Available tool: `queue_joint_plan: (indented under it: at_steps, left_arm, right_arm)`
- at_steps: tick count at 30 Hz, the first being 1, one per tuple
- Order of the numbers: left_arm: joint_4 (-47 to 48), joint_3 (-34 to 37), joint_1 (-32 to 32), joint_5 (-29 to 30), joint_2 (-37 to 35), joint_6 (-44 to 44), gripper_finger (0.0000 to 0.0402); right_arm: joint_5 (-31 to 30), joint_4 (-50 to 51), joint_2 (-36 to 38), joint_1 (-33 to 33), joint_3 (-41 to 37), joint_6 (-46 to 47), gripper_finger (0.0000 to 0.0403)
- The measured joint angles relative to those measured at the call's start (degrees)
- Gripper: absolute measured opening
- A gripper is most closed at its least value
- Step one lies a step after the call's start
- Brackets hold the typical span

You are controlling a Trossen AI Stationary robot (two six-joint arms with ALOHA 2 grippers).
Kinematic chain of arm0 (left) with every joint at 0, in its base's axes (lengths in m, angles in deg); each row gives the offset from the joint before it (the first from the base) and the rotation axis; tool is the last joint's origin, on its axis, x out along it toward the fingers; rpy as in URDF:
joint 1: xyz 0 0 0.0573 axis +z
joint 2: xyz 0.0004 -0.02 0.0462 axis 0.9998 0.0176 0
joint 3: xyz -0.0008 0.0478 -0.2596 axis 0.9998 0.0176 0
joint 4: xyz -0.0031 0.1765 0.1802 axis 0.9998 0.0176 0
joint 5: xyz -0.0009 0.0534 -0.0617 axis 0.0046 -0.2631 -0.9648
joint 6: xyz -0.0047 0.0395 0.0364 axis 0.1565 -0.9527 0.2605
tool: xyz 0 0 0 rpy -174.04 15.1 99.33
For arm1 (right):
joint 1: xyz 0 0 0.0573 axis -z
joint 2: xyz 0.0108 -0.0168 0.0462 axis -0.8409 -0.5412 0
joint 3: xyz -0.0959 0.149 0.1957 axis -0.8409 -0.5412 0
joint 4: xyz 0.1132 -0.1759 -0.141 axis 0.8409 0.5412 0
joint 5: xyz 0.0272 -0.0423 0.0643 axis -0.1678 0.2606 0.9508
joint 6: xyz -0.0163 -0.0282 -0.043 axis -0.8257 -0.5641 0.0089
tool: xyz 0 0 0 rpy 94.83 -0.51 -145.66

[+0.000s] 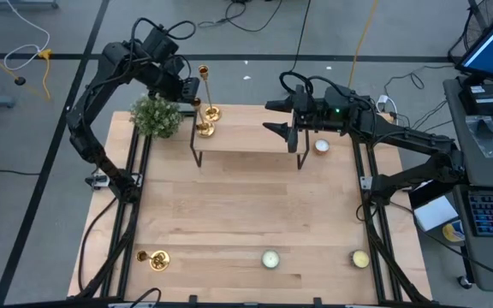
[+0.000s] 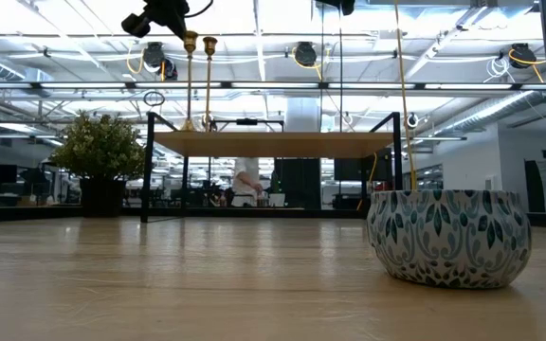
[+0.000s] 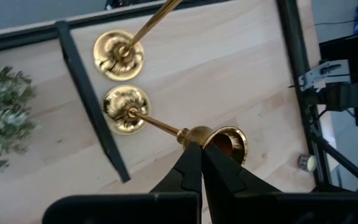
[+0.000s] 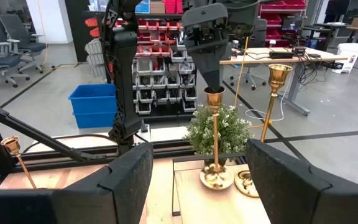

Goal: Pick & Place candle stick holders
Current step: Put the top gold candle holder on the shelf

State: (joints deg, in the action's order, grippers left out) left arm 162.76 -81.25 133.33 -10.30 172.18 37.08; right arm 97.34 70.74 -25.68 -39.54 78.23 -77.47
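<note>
On the raised shelf (image 1: 246, 137), the left pincer (image 3: 199, 151) grips a shiny brass candlestick (image 3: 166, 126) (slim stem, flared base).

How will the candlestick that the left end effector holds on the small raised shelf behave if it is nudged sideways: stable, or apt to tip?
Probably apt to tip: the candlestick is a tall thin stem on a small round base. Its shiny metal looks stiff but likely slippery, and the left end effector, shut at its cup, grips only the very top. Its neighbour stands close, so a tip could knock it.

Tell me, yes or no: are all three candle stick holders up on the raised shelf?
No. Two candle stick holders stand on the shelf, but a third candle stick holder stands at the table's near left edge.
</note>
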Motion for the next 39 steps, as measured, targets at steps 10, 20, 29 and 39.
queue_joint_plan:
  at_steps: [10,20,29,39]
  left_arm:
    - [0.94,0.0,0.0,-0.01,0.0,0.2,0.0]
    - [1.0,-0.1,-0.22,0.16,1.82,-0.06,0.0001]
    - [0.06,-0.11,-0.2,-0.24,2.25,-0.06,0.0005]
    - [0.29,0.0,0.11,0.03,2.36,-0.21,0.0051]
  right_arm:
    - [0.0,-0.01,0.0,0.0,0.0,0.0,0.0249]
    - [0.0,0.03,0.01,0.0,0.0,0.0,0.0249]
    - [0.0,0.03,0.01,0.0,0.0,-0.02,0.0249]
    - [0.0,0.03,0.0,0.0,0.0,-0.15,0.0249]
